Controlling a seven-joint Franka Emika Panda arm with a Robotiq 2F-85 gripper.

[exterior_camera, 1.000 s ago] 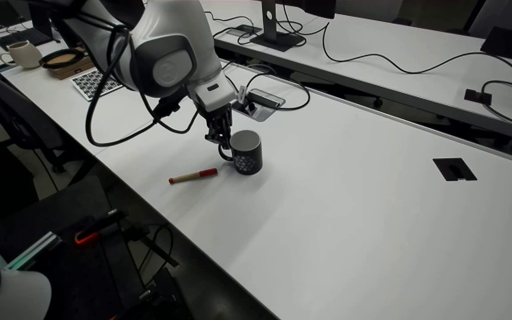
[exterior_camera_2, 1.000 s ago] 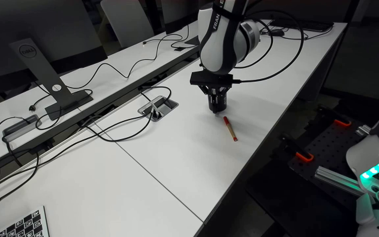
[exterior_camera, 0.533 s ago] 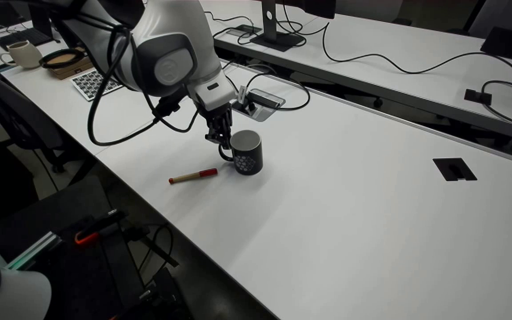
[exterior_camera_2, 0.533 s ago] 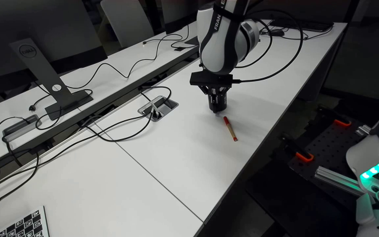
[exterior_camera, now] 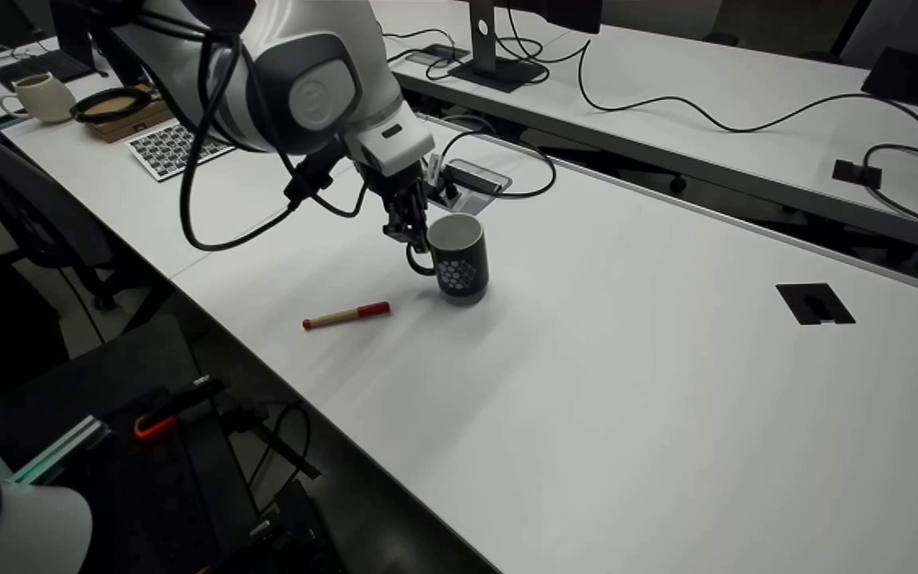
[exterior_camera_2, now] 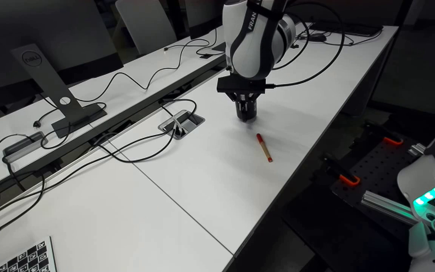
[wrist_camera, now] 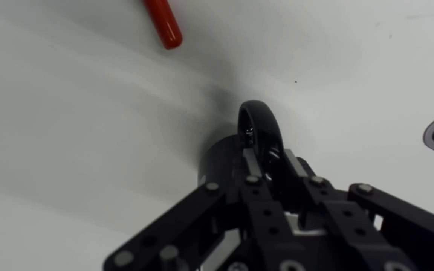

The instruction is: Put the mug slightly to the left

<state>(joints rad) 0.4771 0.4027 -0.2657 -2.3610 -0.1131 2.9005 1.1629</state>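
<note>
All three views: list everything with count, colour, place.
Tables: two, white, parallel
Mug: one, black, held over a table
Marker: one, red and tan, near mug
Board: one, black and white, same table
Box: one, brown, near board
Ring: one, black, on box
Cup: one, beige, beside box
Laptop: one, dark, behind cup
Keyboard, mouse: one each, black, mug's table
Plate: one, black, mug's table
Insets: two, grey, in tables
Cables: many, mostly black, across tables
Monitors: at least two, black, second table
Chairs: several, grey or dark, beside tables
Clamps: two, black and orange, beside table
Gripper: one, black, shut on mug
Arm: one, mostly white, above table
Base: one, white, beside table
</note>
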